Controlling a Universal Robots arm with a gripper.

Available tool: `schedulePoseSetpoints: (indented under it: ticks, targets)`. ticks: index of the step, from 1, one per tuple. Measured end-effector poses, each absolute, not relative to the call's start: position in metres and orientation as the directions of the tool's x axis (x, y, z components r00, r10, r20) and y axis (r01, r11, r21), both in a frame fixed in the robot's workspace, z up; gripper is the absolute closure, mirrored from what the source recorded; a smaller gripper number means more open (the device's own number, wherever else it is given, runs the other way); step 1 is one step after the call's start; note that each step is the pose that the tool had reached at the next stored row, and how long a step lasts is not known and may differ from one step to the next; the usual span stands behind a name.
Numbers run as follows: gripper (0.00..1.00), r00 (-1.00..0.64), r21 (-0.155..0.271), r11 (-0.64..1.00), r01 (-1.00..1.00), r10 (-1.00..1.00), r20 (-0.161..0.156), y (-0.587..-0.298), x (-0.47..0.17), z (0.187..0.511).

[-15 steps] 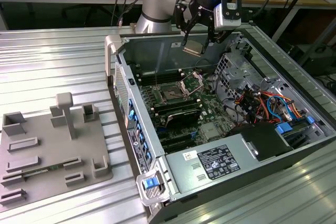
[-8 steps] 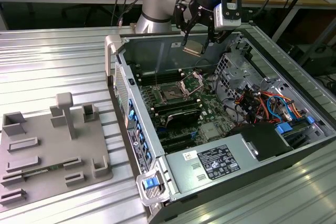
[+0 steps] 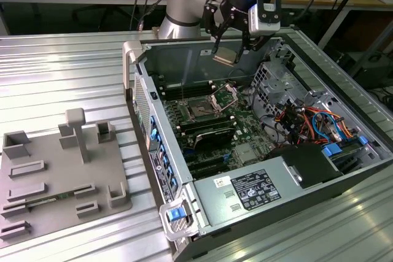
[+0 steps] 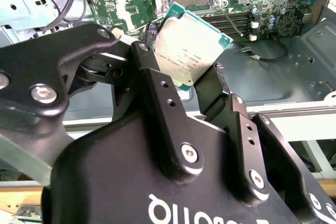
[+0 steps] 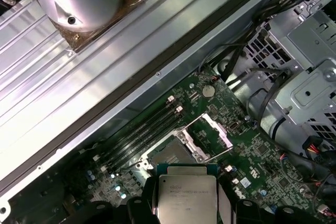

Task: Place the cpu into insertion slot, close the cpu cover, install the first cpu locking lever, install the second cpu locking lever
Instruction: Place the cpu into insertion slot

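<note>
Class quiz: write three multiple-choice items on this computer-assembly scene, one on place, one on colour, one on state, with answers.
1. Where is the flat square silver-grey cpu? A. between the fingers of the black hand; B. already seated; C. lying loose.
2. The motherboard is: A. red; B. green; C. white.
3. The thin silver hinged cpu cover at the square black insertion slot is: A. shut; B. raised open; C. locked down.
Answers: 1A, fingers clamp its edges; 2B, green in both wrist views; 3B, the frame tilts up off the slot.
</note>
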State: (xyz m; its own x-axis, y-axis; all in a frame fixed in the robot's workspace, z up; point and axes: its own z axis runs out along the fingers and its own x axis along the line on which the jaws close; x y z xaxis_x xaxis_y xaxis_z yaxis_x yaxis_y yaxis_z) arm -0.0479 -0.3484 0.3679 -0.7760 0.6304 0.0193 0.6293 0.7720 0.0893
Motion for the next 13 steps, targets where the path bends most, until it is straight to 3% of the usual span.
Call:
schedulePoseSetpoints:
  ticks: [13]
  targets:
    - [0.45, -0.71, 0.089, 0.706, 0.702, 0.704, 0.019, -0.3484, -0.0513, 0.3671]
